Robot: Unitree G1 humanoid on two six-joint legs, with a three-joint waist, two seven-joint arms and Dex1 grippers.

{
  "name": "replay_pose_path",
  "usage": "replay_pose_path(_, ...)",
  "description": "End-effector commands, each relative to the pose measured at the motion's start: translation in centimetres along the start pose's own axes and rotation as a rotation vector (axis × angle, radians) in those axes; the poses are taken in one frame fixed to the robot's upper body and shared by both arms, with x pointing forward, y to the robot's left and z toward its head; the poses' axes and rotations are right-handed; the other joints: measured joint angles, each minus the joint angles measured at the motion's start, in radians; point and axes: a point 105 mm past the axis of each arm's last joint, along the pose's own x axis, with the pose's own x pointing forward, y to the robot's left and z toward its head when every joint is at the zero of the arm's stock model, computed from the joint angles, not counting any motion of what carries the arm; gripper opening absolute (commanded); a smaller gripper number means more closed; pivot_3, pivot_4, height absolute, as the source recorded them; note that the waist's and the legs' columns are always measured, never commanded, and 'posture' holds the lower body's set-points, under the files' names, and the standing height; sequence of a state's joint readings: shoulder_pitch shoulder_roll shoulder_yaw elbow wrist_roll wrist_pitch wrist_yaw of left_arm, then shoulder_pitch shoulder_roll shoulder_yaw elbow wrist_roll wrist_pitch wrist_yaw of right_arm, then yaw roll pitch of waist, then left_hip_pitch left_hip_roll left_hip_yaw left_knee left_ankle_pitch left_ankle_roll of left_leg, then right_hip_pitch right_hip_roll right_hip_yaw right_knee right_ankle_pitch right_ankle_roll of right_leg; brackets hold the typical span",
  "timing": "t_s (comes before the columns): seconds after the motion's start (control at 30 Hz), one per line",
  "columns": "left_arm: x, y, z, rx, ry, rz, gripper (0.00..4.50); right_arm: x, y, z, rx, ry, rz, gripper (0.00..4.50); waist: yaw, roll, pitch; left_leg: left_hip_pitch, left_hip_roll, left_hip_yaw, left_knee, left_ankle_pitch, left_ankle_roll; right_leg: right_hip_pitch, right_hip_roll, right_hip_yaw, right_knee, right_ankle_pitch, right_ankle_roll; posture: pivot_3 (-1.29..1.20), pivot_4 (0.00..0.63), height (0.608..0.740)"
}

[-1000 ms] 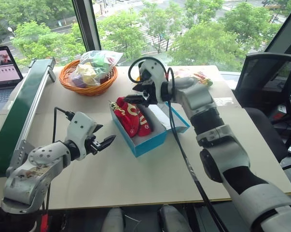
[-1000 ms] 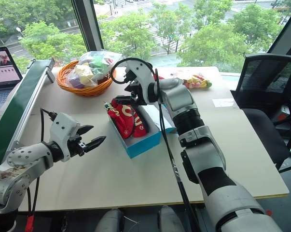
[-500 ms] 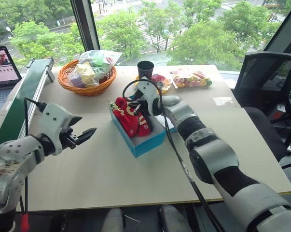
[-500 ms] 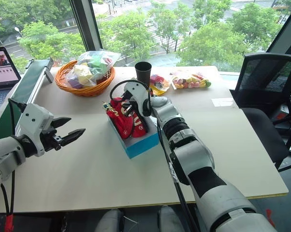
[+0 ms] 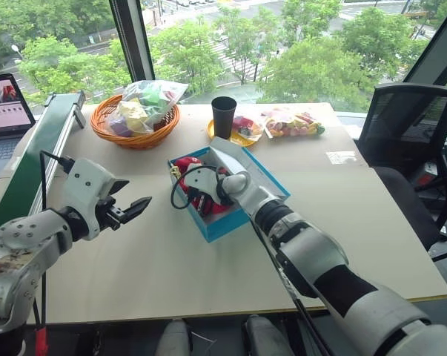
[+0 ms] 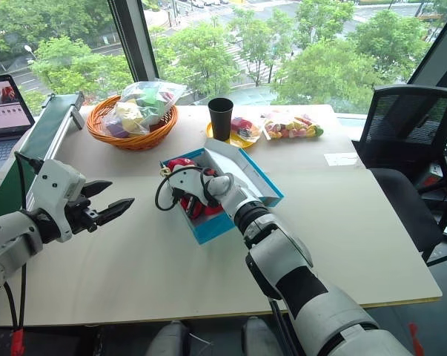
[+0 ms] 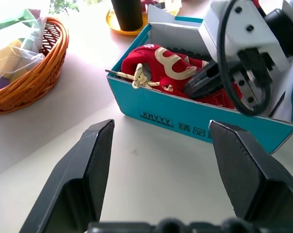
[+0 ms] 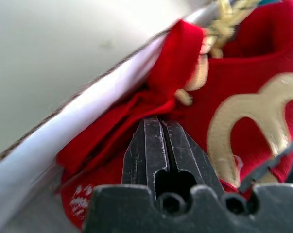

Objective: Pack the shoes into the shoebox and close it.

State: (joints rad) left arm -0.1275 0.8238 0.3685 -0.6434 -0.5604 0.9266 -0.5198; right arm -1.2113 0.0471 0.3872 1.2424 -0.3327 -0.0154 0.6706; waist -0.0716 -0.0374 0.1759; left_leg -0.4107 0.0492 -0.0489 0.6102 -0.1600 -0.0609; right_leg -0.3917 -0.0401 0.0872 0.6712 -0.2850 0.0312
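Head stereo pair above the table, one camera on each wrist.
Both eye views look forward and down from head height over the table (image 5: 134, 274), windows across the top of the frame; they share nearly everything, the right eye shifted slightly. The left wrist view looks low and level between its left gripper (image 7: 161, 145) at the shoebox (image 7: 195, 124), mid-frame. The right wrist view sits pressed close against the shoes (image 8: 243, 97) inside the box.
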Motion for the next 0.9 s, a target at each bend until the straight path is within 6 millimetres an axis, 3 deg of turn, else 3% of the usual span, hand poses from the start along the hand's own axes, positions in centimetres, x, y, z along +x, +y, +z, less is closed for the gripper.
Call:
replay_pose_path(0.03, 0.3, -0.4, 1.1, 0.023, -0.046, -0.009, 3.33, 0.2, 3.7, -5.4, 0.0, 0.17, 0.169, 0.05, 0.002, -0.001, -0.001, 0.004, 0.0, 0.0, -0.001, 0.0, 0.0, 0.004, 0.0, 0.0, -0.002, 0.0, 0.0, 0.0, 0.15, 0.734)
replay_pose_path(0.17, 0.9, -0.7, 1.3, 0.026, -0.057, -0.044, 3.33, -1.0, 1.1, -2.4, 0.089, 0.016, 0.135, 0.05, 0.004, -0.001, -0.003, 0.006, 0.0, 0.0, -0.002, 0.0, 0.0, 0.006, 0.0, 0.0, -0.003, -0.003, 0.005, 0.0, 0.15, 0.734)
replay_pose_path(0.27, 1.1, -0.8, 1.3, 0.042, -0.049, -0.079, 3.33, -3.2, -0.7, 0.4, 0.214, -0.13, 0.185, 0.05, 0.004, -0.001, -0.002, 0.004, 0.0, -0.001, -0.002, 0.0, 0.0, 0.005, 0.0, -0.001, -0.003, -0.002, 0.003, 0.0, 0.15, 0.734)
replay_pose_path(0.37, 1.3, -0.9, 1.2, 0.06, -0.036, -0.123, 3.33, -6.8, -3.1, 3.0, 0.288, -0.259, 0.181, 0.05, 0.005, 0.0, 0.0, 0.0, 0.0, -0.001, -0.001, 0.0, 0.0, 0.002, 0.0, -0.001, -0.003, 0.0, 0.0, 0.0, 0.15, 0.734)
replay_pose_path(0.5, 2.2, -0.6, 1.9, 0.086, -0.051, -0.164, 3.33, -12.9, -5.9, 4.6, 0.364, -0.362, 0.086, 0.05, 0.011, 0.001, 0.003, -0.01, 0.0, -0.002, 0.001, 0.0, 0.0, -0.008, 0.0, -0.002, -0.001, 0.0, 0.0, 0.0, 0.15, 0.734)
replay_pose_path(0.57, 2.6, -0.5, 2.1, 0.1, -0.057, -0.186, 3.33, -15.0, -6.4, 4.3, 0.4, -0.369, 0.037, 0.05, 0.016, 0.001, 0.003, -0.015, 0.0, -0.002, 0.002, 0.0, 0.0, -0.014, 0.0, -0.002, 0.002, 0.0, 0.0, 0.0, 0.15, 0.734)
replay_pose_path(0.67, 3.5, -0.7, 2.8, 0.116, -0.079, -0.237, 3.33, -17.7, -6.1, 1.3, 0.428, -0.317, -0.083, 0.05, 0.024, 0.0, 0.002, -0.015, 0.0, -0.002, 0.001, 0.0, 0.0, -0.013, 0.0, -0.002, 0.001, 0.0, 0.0, 0.0, 0.15, 0.734)
replay_pose_path(0.77, 4.2, -0.9, 3.2, 0.132, -0.092, -0.279, 3.33, -18.9, -5.3, -1.7, 0.597, -0.306, -0.161, 0.05, 0.028, 0.0, 0.002, -0.015, 0.0, -0.002, 0.002, 0.0, 0.0, -0.012, 0.0, -0.002, 0.0, 0.0, 0.0, 0.0, 0.15, 0.734)
replay_pose_path(0.9, 4.7, -1.7, 3.6, 0.155, -0.099, -0.387, 3.33, -20.6, -1.2, -4.7, 0.702, -0.274, -0.127, 0.05, 0.028, 0.0, 0.003, -0.015, 0.0, -0.001, 0.003, 0.0, 0.0, -0.013, 0.0, -0.001, 0.001, 0.0, 0.0, 0.0, 0.15, 0.734)
